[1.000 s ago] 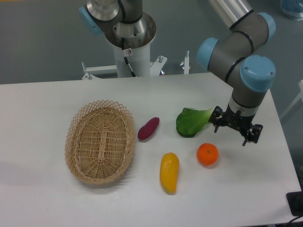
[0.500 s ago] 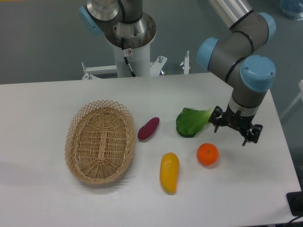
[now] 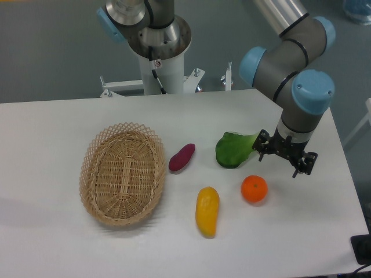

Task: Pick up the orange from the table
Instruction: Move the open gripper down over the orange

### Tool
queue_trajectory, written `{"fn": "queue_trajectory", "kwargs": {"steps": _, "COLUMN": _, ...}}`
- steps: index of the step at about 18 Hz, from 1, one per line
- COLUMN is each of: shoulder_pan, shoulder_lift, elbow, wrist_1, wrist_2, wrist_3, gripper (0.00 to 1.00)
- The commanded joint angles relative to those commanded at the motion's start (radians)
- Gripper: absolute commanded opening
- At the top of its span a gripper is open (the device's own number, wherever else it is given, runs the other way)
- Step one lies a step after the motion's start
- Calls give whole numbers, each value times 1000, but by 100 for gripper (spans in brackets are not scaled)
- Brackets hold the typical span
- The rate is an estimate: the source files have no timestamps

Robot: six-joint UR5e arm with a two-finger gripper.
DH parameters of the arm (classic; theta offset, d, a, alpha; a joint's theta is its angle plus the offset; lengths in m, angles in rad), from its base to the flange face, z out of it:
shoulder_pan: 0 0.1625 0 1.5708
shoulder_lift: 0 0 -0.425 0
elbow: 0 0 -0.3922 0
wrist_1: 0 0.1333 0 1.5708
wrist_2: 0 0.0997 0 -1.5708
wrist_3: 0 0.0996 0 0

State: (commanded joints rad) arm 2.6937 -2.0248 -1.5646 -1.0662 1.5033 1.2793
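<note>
The orange [image 3: 254,189], small, round and glossy, lies on the white table [image 3: 52,243] right of centre near the front. My gripper [image 3: 282,157] hangs above and to the right of it, behind it, with its two black fingers spread apart and nothing between them. One fingertip [image 3: 261,147] is by the green leaf, the other [image 3: 302,166] points toward the table's right side. The gripper does not touch the orange.
A green leafy vegetable [image 3: 233,149] lies just left of the gripper. A yellow-orange elongated fruit [image 3: 207,211] lies left of the orange, a purple sweet potato [image 3: 181,157] further left, and a wicker basket [image 3: 123,172] at the left. The table's right edge is close.
The arm and gripper have shifted slightly to the left, toward the orange. The objects on the table have not moved.
</note>
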Motion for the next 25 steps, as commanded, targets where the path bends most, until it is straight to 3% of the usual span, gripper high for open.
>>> {"fn": "queue_trajectory", "kwargs": {"steps": 10, "shoulder_pan": -3, "shoulder_lift": -3, "elbow": -40, "wrist_1": 22, "wrist_2": 5, "wrist_3": -3, "gripper": 100}}
{"fn": "queue_trajectory", "kwargs": {"steps": 19, "shoulder_pan": -54, "shoulder_lift": -49, "elbow": -54, "wrist_1": 40, "wrist_2": 2, "wrist_3": -6, "gripper": 100}}
{"fn": "queue_trajectory", "kwargs": {"steps": 23, "shoulder_pan": -64, "shoulder_lift": -64, "elbow": -110, "wrist_1": 190, "wrist_2": 5, "wrist_3": -3, "gripper": 100}}
{"fn": "queue_trajectory", "kwargs": {"steps": 25, "shoulder_pan": -64, "shoulder_lift": -66, "elbow": -114, "wrist_1": 213, "wrist_2": 5, "wrist_3": -3, "gripper": 100}}
